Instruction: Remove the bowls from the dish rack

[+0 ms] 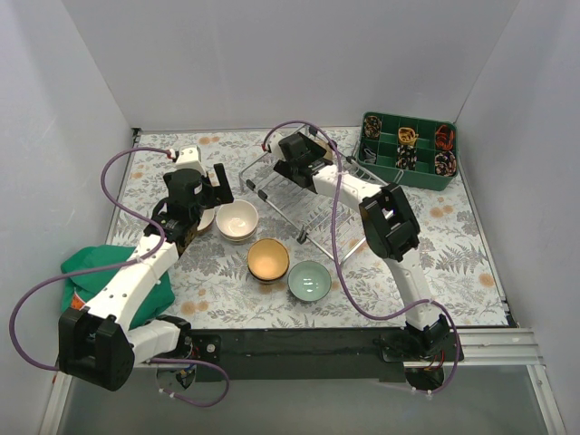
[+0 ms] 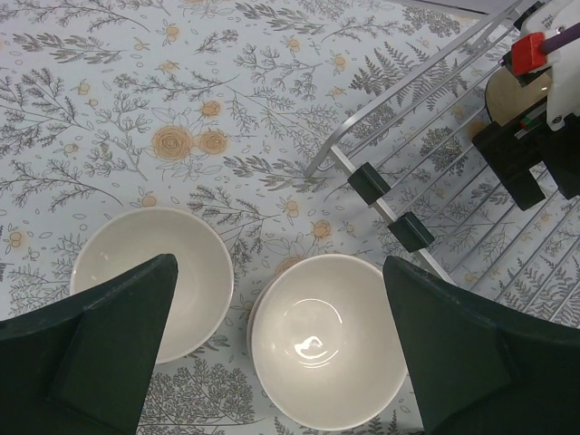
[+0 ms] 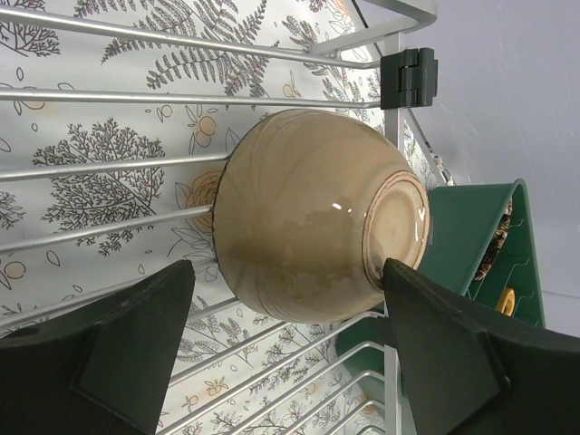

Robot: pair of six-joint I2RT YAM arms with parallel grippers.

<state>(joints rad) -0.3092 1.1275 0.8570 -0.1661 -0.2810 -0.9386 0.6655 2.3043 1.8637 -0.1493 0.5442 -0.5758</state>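
The wire dish rack sits at mid-table, its corner in the left wrist view. One tan bowl stands on edge on the rack's bars. My right gripper is open, its jaws on either side of that bowl. My left gripper is open and empty above two cream bowls; the right one is stacked on another. A tan bowl stack and a celadon green bowl sit on the table in front.
A green compartmented tray with small items stands at the back right, close behind the rack. A green cloth lies at the left edge under my left arm. White walls enclose the floral table cover.
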